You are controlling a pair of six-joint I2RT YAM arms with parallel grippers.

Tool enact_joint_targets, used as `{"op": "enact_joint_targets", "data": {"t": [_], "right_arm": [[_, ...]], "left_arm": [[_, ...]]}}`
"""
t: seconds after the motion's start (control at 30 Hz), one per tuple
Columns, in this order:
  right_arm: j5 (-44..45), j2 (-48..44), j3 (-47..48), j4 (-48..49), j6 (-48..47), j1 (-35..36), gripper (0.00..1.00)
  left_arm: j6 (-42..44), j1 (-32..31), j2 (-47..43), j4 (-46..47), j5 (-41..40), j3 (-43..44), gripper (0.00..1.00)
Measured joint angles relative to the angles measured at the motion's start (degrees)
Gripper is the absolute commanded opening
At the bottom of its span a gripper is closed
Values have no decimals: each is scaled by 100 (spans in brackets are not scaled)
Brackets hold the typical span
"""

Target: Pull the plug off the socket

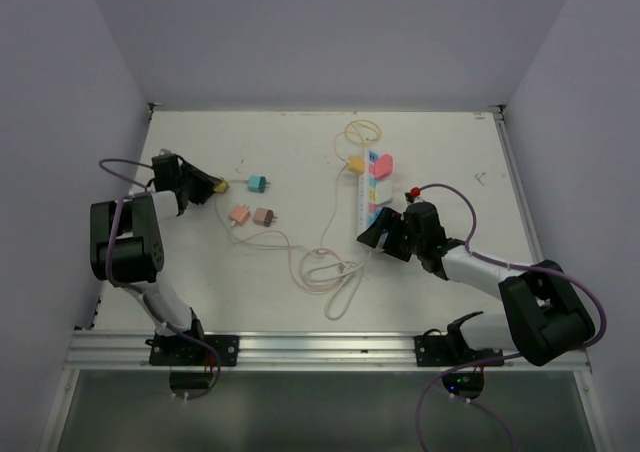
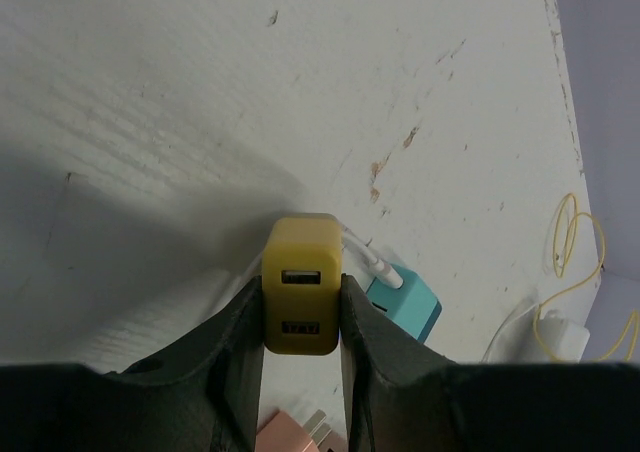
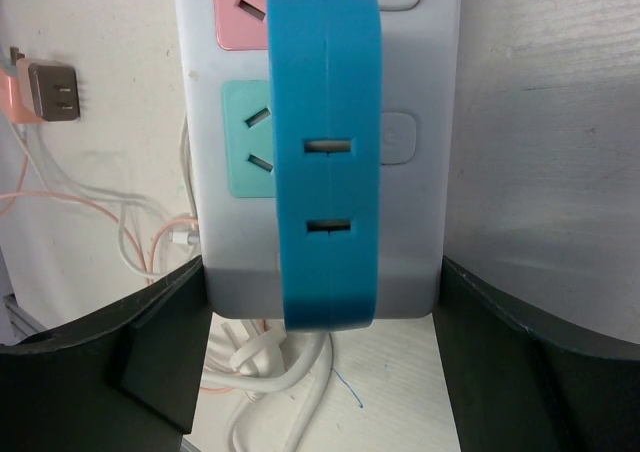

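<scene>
Right wrist view shows the right pincer (image 3: 320, 362) closed on the near end of the socket (image 3: 425, 222), where a blue plug (image 3: 325, 152) sits. Left pincer (image 2: 300, 317) holds a yellow charger (image 2: 300, 282) over the table (image 2: 200, 92). Step in hand seems bracing the socket; next, something must grip and pull that plug.

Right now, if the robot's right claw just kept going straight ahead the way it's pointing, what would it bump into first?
Probably the blue plug. The right gripper is closed on the strip's near end, where a blue plug sits. Depth is unclear, though.
</scene>
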Motion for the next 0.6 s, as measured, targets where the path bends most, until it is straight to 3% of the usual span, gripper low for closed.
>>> {"op": "enact_joint_targets", "data": {"t": [0.13, 0.2, 0.23, 0.33, 0.5, 0.6], "right_arm": [[0, -2, 0, 2, 0, 0, 0], [-2, 2, 0, 2, -2, 0, 0], [-2, 2, 0, 2, -2, 0, 0], [-4, 2, 0, 0, -4, 0, 0], [-11, -4, 13, -22, -11, 0, 0], [-35, 4, 55, -94, -61, -4, 0]], "left_arm": [[17, 52, 216, 142, 90, 164, 28], [17, 57, 223, 175, 129, 149, 45], [22, 57, 221, 203, 146, 116, 62], [-22, 59, 164, 306, 199, -74, 83], [-66, 61, -352, 214, 201, -337, 98], [-70, 61, -658, 4, 133, -354, 99]]}}
